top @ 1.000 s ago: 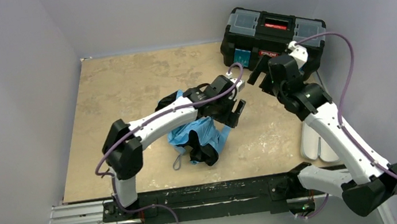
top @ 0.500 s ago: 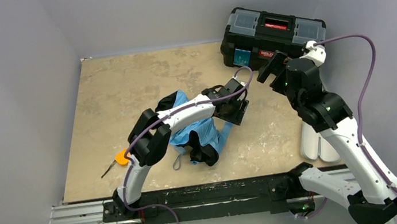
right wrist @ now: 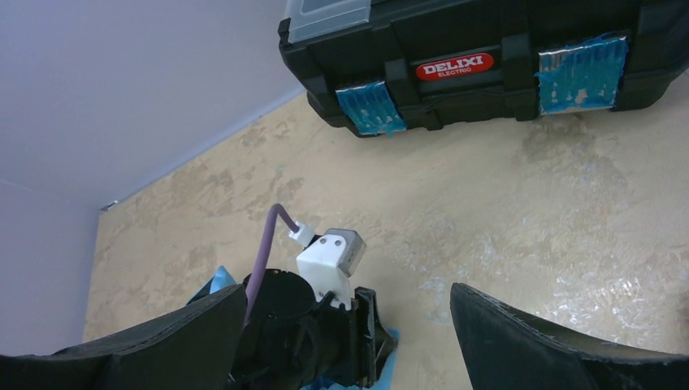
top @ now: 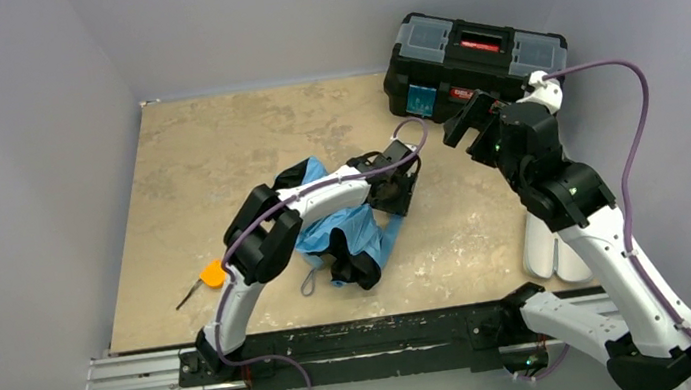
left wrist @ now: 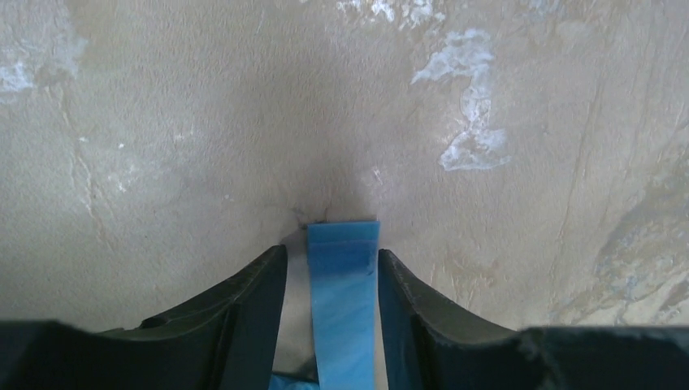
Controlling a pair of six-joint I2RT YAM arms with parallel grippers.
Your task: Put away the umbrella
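Umbrella (top: 347, 235) at table (top: 215, 152) centre, toolbox (top: 472, 55) far right, tape measure (top: 214, 274) left (nearer)

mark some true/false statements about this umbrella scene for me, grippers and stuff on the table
1. A blue strap lies between the fingers of the left gripper. True.
2. The black toolbox has its lid open. False: the lid is closed.
3. The right gripper holds the umbrella. False: it is open and empty, near the toolbox.
4. An orange tape measure lies on the table, to the left of the umbrella. True.
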